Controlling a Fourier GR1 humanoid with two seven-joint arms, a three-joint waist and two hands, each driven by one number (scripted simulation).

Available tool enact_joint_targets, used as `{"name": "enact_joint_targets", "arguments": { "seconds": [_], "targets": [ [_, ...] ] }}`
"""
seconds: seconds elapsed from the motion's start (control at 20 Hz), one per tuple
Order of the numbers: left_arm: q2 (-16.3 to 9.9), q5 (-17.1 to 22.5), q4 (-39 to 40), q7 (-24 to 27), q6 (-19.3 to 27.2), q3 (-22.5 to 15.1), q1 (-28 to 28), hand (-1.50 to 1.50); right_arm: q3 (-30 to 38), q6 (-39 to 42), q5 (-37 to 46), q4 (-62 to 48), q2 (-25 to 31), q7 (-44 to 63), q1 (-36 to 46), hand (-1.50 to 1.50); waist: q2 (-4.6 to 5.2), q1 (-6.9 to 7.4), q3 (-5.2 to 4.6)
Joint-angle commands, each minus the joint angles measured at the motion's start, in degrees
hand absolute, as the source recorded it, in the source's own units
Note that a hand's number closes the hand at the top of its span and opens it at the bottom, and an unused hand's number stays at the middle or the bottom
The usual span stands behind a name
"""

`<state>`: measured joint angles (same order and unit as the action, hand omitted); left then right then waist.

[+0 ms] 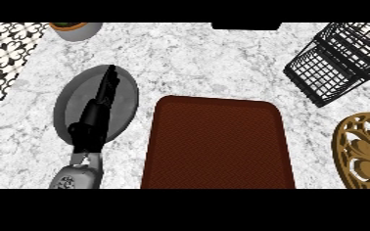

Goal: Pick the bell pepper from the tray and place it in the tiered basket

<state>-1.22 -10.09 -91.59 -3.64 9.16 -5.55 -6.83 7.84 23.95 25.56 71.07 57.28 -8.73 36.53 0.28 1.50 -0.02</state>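
1. i see no bell pepper anywhere; the brown tray (pixel 217 147) lies bare, so i cannot say where the pepper is or how it looks.
2. my left hand (pixel 98 110) hangs over the grey plate (pixel 127 90), fingers straight, holding nothing.
3. my right hand is out of view.
4. i'd find the pepper before reaching, then carry it to the black tiered basket (pixel 329 63) at upper right.
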Motion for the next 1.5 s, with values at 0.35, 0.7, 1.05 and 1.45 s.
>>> {"name": "enact_joint_targets", "arguments": {
  "seconds": [0.35,0.7,1.05,1.45],
  "targets": [
    [0.7,-1.3,1.6,1.6,0.9,-0.6,-0.8,0.0,-2.1,-4.3,7.9,-24.7,-6.6,-5.2,11.5,1.5,0.16,0.3,0.03],
    [0.4,0.3,4.7,3.4,-0.6,0.5,-1.7,0.0,3.0,-1.4,3.9,-38.7,-7.8,-11.5,16.2,-1.5,0.44,0.32,0.07],
    [-0.5,0.5,1.7,1.3,-0.5,1.5,-1.2,0.0,13.7,-1.8,-4.5,-44.4,-6.2,-5.0,20.0,-1.5,0.03,-0.29,0.07],
    [0.6,0.4,2.7,2.2,-0.4,0.7,-1.7,0.0,21.4,3.2,-8.2,-57.8,7.4,-3.9,18.9,-1.5,0.88,0.34,0.26]
  ]
}}
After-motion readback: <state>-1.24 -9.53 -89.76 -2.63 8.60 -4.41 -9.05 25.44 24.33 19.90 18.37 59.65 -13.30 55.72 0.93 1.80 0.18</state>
